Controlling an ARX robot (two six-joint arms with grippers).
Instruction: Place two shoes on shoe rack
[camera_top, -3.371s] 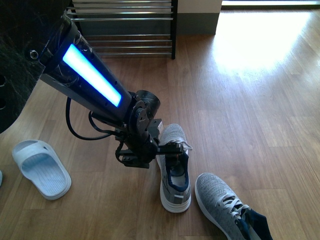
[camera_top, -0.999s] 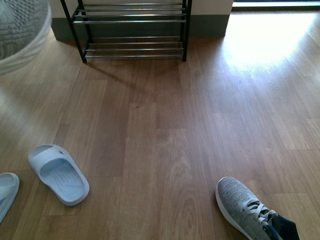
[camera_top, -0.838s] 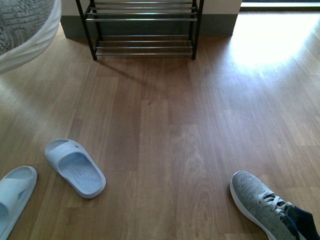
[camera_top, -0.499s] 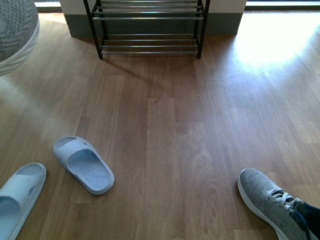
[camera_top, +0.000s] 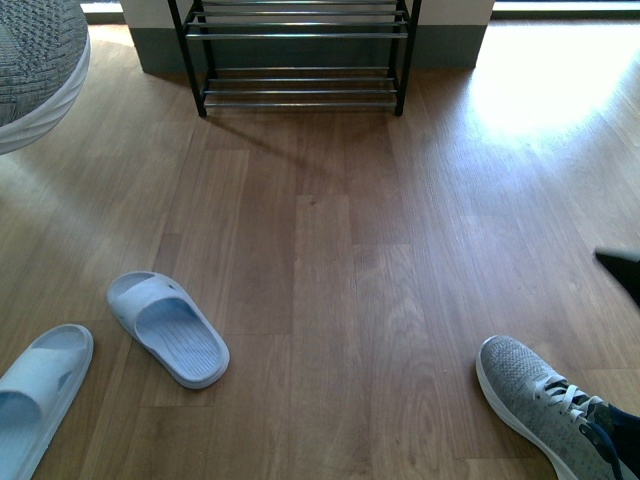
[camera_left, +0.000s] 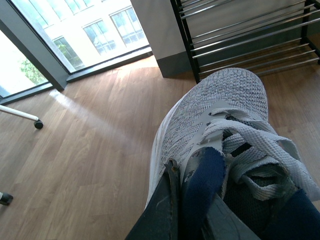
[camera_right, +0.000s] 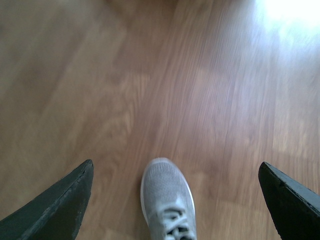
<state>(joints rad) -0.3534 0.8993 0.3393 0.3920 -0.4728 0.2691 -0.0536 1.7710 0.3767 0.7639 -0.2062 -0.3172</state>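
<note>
I can't read any text, brand, label or number on anything in my three camera views.

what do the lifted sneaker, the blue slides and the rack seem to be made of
sneaker: grey knit fabric, visible weave, matte; sole looks like white foam or rubber. slides: likely moulded foam or rubber, one seamless matte piece. rack: apparently metal, shiny silver rods in a black frame.
</note>
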